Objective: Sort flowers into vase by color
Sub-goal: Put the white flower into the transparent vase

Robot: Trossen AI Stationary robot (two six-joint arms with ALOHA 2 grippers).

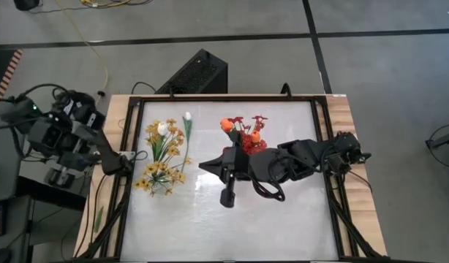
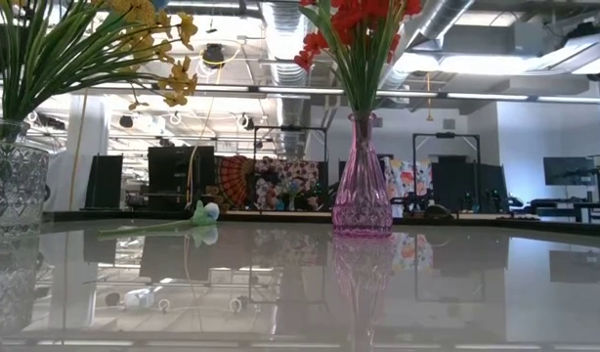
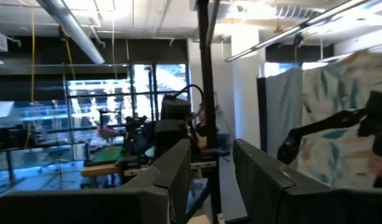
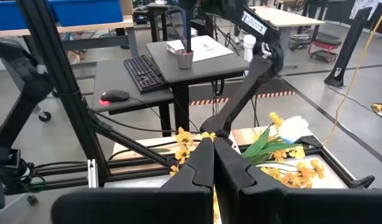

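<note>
The high camera looked straight down on the worktop (image 1: 283, 219); the low one faced level across it, sharing the pink vase (image 2: 362, 186).

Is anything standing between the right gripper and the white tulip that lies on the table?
Nothing visible. The shut right gripper faces the white tulip across bare table; the vase of yellow flowers stands beyond its stem.

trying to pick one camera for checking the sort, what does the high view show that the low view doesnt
Only the high view shows both arms: the left gripper moving high up at the table's left edge, the right gripper shut, out over the middle. It also shows the orange tulip buds. Only the low view shows the pink glass vase and the clear vase side-on, standing upright. Both show the red sprays, the yellow sprays, and a white tulip bud lying loose on the table.
</note>
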